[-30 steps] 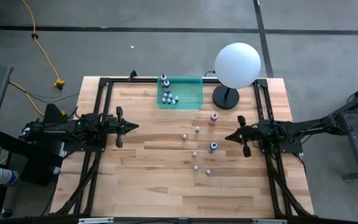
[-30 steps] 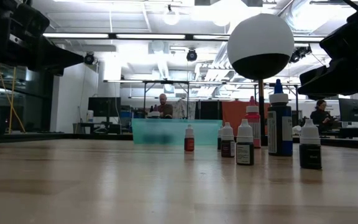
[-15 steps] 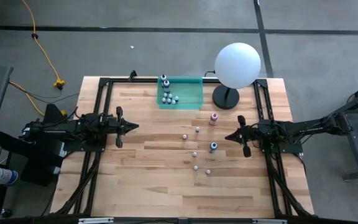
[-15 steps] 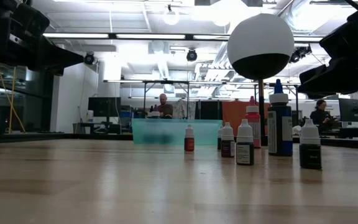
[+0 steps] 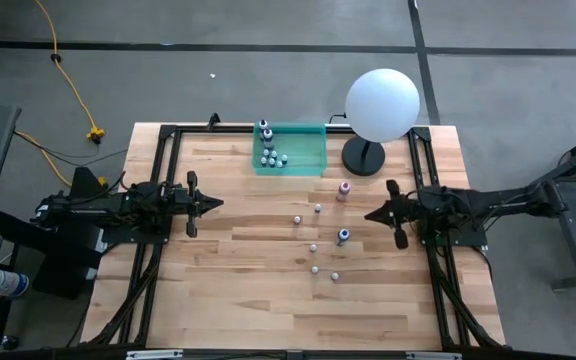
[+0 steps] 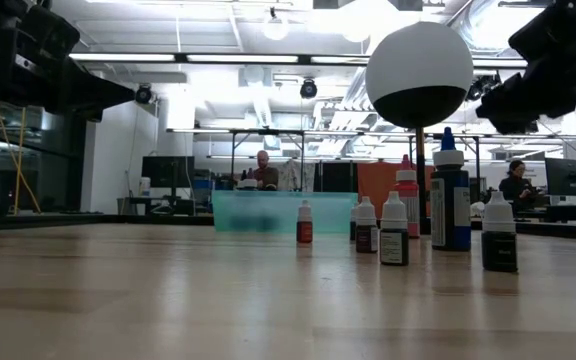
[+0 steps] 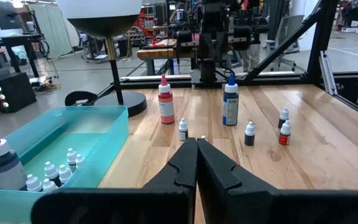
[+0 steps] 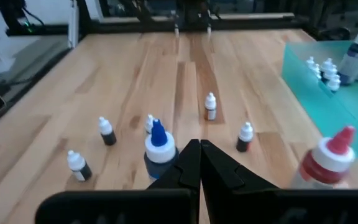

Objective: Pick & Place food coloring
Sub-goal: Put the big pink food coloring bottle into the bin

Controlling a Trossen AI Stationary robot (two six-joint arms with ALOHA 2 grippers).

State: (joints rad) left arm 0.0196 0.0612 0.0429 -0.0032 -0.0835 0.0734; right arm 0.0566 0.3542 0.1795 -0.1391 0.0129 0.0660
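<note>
A big robot lab or workshop room

The wooden worktop (image 5: 238,300) has a black metal frame and stands on a bare grey floor (image 5: 218,90); a yellow cable (image 5: 68,75) runs across that floor; past the worktop the room is wide and open, with long ceiling lights (image 6: 168,57), pipes and cameras hung up high; there are desks with screens (image 6: 163,170); a person (image 6: 262,170) sits far back at one desk and another person (image 6: 516,185) sits off to the side.
</note>
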